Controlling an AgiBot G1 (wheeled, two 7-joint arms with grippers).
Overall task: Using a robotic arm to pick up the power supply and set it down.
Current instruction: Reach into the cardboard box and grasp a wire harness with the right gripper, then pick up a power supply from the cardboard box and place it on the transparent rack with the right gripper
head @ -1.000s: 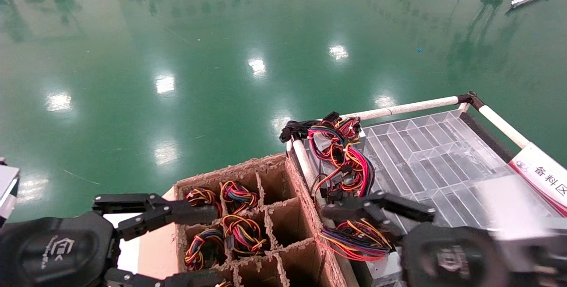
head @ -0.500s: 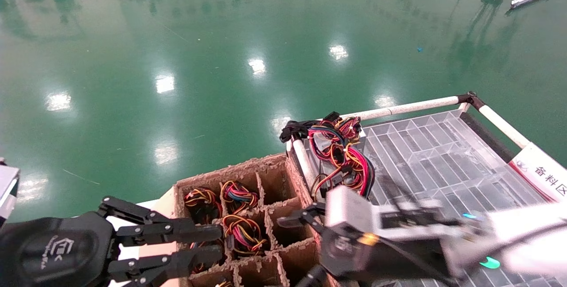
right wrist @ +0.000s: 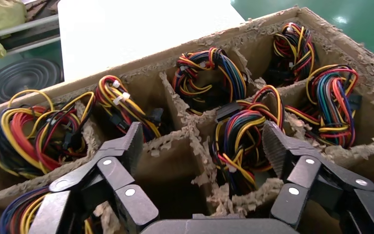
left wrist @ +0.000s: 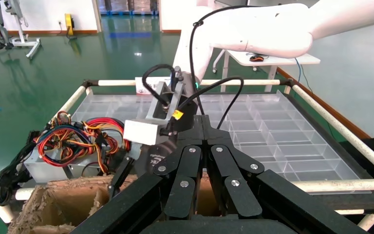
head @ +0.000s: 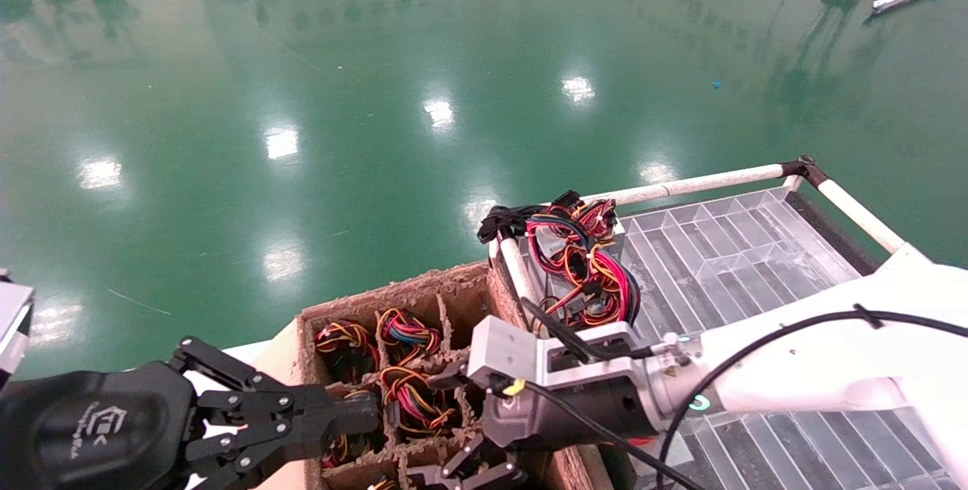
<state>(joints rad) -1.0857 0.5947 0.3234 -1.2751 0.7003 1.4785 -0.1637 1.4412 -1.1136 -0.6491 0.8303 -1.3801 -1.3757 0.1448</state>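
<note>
I have swung my right gripper (right wrist: 202, 161) over the brown divided cardboard box (head: 423, 289) because the remaining silver power supplies with coloured wire bundles (right wrist: 246, 131) sit upright in its cells. Its black fingers are spread wide, empty, straddling one bundle. My left gripper (head: 344, 418) waits beside the box, fingers pressed together, holding nothing.

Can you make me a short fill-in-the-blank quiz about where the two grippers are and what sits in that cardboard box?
1. The right gripper hangs over the divided cardboard box with its fingers ____.
2. The left gripper is ____, empty.
3. The box cells hold bundles of coloured ____.
4. More than one power supply already lies on the clear plastic ____.

Missing words: open; shut; wires; tray
</note>
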